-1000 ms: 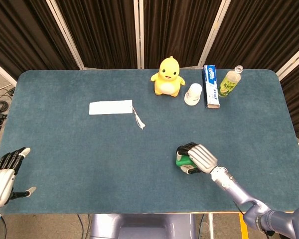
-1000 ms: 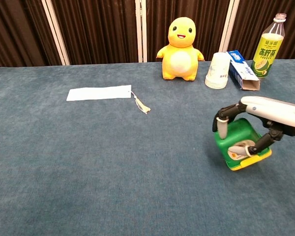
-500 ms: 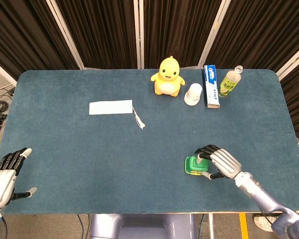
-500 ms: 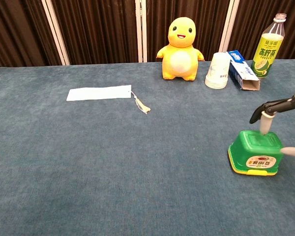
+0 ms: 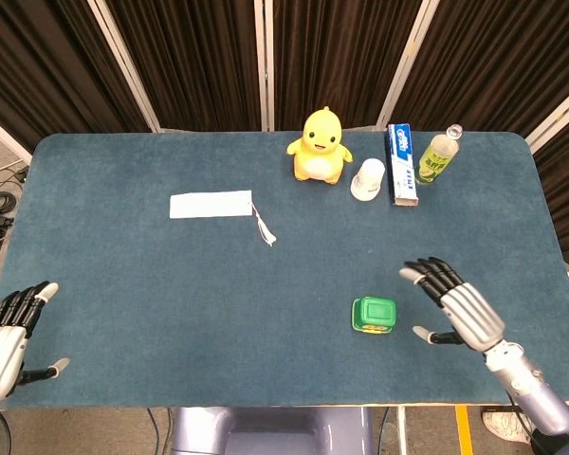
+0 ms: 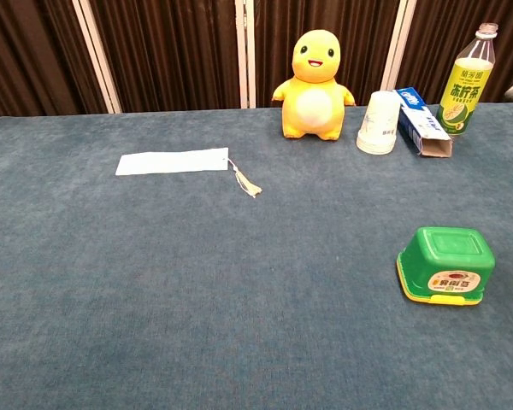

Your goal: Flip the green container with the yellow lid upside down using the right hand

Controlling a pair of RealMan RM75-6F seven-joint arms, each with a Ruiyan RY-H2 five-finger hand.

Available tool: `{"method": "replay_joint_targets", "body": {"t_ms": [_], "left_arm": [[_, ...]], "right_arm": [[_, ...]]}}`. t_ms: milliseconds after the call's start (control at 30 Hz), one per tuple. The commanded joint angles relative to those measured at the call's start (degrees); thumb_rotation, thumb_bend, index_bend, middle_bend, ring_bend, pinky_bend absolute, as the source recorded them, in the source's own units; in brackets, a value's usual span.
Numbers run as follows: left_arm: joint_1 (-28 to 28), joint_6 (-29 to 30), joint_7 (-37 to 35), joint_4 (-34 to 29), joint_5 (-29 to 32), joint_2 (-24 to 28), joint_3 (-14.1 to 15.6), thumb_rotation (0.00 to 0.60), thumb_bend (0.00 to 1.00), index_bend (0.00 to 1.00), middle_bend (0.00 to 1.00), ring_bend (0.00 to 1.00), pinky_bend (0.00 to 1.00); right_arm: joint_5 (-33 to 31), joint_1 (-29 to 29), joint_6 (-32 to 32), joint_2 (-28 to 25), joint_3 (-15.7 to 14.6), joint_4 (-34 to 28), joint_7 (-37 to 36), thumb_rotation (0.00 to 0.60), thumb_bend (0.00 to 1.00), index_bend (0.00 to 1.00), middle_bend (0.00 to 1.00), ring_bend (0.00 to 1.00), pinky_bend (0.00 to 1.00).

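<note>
- Green container (image 6: 445, 264) sits on the table (image 5: 123, 275), yellow lid (image 6: 434, 297) against the cloth, base up: I judge the flip done.
- My right hand (image 5: 458, 310) hovers just beside it, fingers spread, holding nothing.
- Left hand (image 5: 5, 343) idle and empty at the near-left corner, fingers apart.
- Only retreating remains, I reckon.

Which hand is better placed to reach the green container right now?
The right hand: it hovers open just beside the green container, while the left hand sits at the table's near-left corner.
</note>
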State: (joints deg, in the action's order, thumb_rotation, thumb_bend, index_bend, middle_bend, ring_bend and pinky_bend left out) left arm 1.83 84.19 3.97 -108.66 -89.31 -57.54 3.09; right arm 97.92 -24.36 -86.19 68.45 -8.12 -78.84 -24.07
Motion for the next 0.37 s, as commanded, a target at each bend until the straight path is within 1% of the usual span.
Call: {"method": "replay_joint_targets", "body": {"t_ms": [33, 100, 200, 367], "left_arm": [[-0.49, 0.96, -0.12, -0.10, -0.61, 0.13, 0.12, 0.600, 0.00, 0.00, 0.00, 0.00, 0.00], [-0.85, 1.78, 0.31, -0.13, -1.02, 0.11, 0.10, 0.600, 0.00, 0.00, 0.00, 0.00, 0.00], [-1.22, 2.46, 0.26, -0.29, -1.44, 0.10, 0.20, 0.600, 0.00, 0.00, 0.00, 0.00, 0.00], [-1.67, 3.28, -0.33, -0.33, -2.39, 0.40, 0.47, 0.600, 0.00, 0.00, 0.00, 0.00, 0.00]], "right_arm": [[-4.43, 4.61, -2.44, -5.40, 1.06, -8.54, 10.82, 0.600, 0.03, 0.00, 0.00, 0.00, 0.00], [-6.14, 6.28, -3.15, -6.93, 1.25, -11.78, 14.96, 0.600, 0.02, 0.00, 0.00, 0.00, 0.00], [-7.93, 8.37, -4.76, -8.00, 1.70, -15.18, 18.89, 0.600, 0.00, 0.00, 0.00, 0.00, 0.00], [-10.11, 12.29, -8.88, -7.78, 2.97, -18.67, 23.36, 0.600, 0.00, 0.00, 0.00, 0.00, 0.00]]}}
